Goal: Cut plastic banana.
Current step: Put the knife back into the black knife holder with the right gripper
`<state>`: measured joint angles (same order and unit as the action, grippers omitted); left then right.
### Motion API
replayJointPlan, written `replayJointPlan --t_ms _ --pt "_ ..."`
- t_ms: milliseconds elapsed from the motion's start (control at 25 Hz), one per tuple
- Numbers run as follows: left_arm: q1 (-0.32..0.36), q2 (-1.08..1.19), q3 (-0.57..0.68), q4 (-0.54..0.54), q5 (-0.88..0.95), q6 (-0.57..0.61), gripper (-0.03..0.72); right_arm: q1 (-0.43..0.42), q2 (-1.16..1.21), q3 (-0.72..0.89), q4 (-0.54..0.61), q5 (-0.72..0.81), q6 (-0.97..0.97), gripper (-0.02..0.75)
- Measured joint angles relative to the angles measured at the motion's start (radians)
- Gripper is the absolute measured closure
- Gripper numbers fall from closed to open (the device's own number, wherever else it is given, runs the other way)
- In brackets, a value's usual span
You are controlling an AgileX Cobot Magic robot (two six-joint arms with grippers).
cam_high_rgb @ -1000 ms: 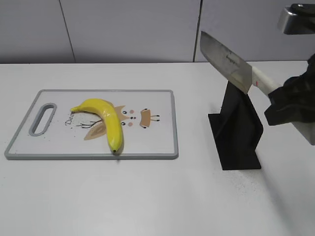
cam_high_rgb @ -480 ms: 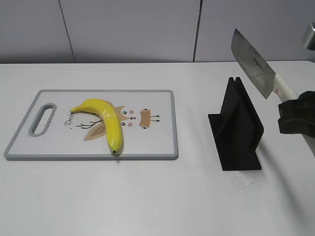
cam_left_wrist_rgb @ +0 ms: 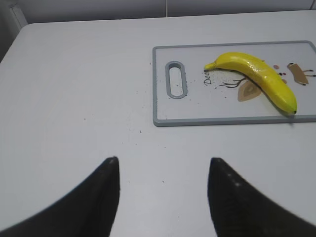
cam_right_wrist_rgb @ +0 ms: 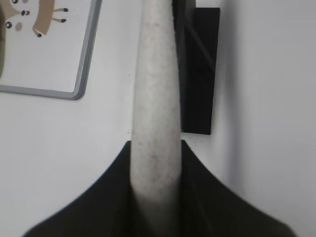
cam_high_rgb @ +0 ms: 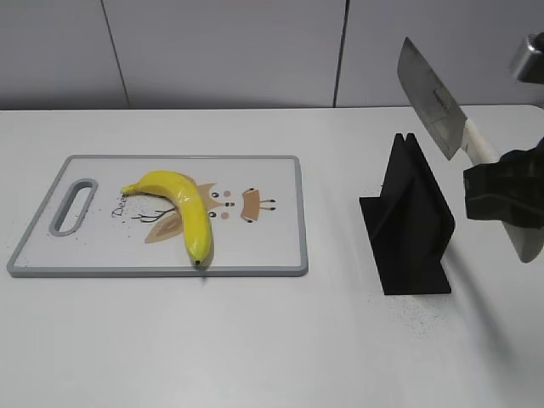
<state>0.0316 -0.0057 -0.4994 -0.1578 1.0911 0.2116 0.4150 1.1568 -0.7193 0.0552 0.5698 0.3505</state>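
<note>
Overhead at the right of the exterior view, my right gripper point(cam_high_rgb: 503, 194) was clamped on the pale handle of a cleaver point(cam_high_rgb: 435, 99), its broad steel blade slanting up and to the left in the air above a black knife stand point(cam_high_rgb: 406, 223). From the right wrist view the handle ran straight up between my dark fingers point(cam_right_wrist_rgb: 207, 197), which pressed against it on both sides, with the stand showing just behind it on the white table point(cam_high_rgb: 255, 340). My left gripper point(cam_left_wrist_rgb: 163, 197) hung high over bare table with its two fingers spread well apart, holding nothing. The plastic banana point(cam_high_rgb: 183, 210) lay on the cutting board point(cam_high_rgb: 280, 255), curved across the printed cartoon deer, its stem toward the board's handle slot and its small dark tip near the front edge. Board and banana sat well apart from the stand and from the blade.
</note>
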Motion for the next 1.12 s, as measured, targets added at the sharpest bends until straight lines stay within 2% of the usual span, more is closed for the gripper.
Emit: replayJointPlan --t_ms 360,1120 --pt "0.000 0.000 0.000 0.000 0.000 0.000 0.161 0.000 0.167 0.000 -0.001 -0.062 0.008 0.576" --pt "0.000 0.000 0.000 0.000 0.000 0.000 0.169 0.000 0.144 0.000 -0.018 -0.100 0.072 0.577"
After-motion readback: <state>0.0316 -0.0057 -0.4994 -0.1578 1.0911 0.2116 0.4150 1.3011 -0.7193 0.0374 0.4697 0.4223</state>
